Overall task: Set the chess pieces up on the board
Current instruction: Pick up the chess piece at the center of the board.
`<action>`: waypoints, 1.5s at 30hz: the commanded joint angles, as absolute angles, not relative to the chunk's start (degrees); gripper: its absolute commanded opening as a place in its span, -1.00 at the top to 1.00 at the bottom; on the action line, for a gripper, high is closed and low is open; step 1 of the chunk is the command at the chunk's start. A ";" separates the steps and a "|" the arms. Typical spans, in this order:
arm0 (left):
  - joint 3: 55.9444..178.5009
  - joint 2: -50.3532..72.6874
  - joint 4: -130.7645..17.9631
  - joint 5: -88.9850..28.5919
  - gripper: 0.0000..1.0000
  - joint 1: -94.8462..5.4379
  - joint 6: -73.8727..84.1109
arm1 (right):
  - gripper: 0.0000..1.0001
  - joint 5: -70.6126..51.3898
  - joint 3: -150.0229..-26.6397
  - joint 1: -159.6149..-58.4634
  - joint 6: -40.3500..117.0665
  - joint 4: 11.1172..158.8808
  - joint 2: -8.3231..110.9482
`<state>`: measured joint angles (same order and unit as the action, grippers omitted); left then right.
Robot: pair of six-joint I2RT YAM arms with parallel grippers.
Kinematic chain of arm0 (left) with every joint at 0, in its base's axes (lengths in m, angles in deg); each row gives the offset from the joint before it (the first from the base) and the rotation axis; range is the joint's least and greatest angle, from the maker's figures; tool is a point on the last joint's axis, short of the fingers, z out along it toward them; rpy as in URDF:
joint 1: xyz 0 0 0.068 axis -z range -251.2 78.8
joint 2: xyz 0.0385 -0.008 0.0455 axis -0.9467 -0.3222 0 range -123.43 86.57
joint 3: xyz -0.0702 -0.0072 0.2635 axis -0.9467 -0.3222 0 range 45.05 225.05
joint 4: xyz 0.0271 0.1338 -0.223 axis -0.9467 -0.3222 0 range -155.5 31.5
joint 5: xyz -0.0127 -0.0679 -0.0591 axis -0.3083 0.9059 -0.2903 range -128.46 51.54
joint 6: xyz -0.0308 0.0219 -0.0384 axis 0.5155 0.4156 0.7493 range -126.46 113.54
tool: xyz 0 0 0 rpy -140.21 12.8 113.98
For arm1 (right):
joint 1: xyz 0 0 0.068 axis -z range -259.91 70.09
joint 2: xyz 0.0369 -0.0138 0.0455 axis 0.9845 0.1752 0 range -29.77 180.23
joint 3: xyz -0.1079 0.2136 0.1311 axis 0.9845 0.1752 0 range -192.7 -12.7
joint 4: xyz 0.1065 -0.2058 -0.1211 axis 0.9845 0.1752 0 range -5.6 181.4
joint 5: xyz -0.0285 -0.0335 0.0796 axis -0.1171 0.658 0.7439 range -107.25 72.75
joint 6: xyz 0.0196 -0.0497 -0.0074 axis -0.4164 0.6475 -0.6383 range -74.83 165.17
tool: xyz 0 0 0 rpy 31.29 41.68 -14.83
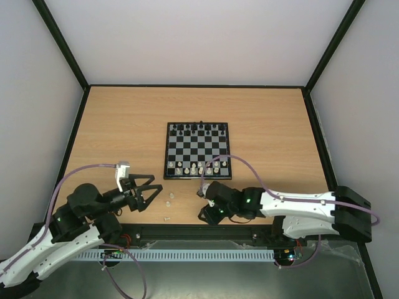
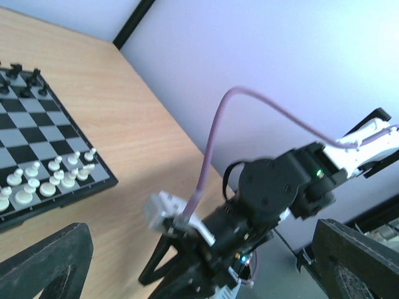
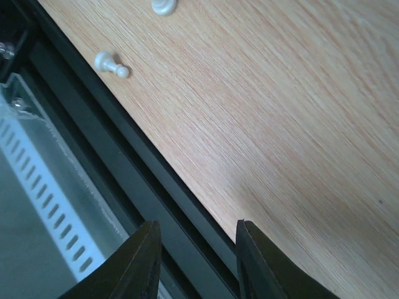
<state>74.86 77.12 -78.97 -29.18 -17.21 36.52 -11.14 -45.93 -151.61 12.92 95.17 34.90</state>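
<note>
The board lies mid-table, with black chessmen along its far edge and white chess pieces on its near rows. The left wrist view also shows those white pieces. Three loose white pieces lie on the wood in front of the board's left corner. One is a pawn on its side by the table's near edge. My left gripper hovers wide open just left of them, empty. My right gripper stands to their right at the table edge. Its jaws are parted with nothing between them.
A black rail and a white slotted cable duct run along the near table edge. Black frame posts and pale walls close in the sides and back. In the left wrist view, the right arm with its purple cable fills the middle.
</note>
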 commanded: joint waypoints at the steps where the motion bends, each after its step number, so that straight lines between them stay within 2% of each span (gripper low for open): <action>1: 77.48 79.10 -81.43 -33.14 -0.98 -17.05 37.05 | 0.31 -16.95 -47.67 -155.66 11.70 89.99 40.27; 11: 78.36 80.08 -82.78 -33.93 -0.98 -17.06 36.18 | 0.33 -21.64 -49.94 -160.90 21.65 78.54 50.52; 17: 78.41 81.20 -83.16 -34.48 -0.98 -17.06 35.99 | 0.21 -27.69 -50.26 -163.71 30.28 73.64 55.53; 25: 78.20 82.23 -82.78 -34.31 -0.99 -17.06 35.93 | 0.19 -28.23 -51.58 -165.59 36.21 69.59 59.80; 45: 78.45 82.15 -81.27 -33.36 -0.99 -17.06 34.07 | 0.20 -26.41 -58.82 -164.02 47.00 72.04 68.13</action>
<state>76.95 81.51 -82.93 -33.92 -17.21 34.88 -27.25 -57.76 -164.86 44.86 70.40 66.96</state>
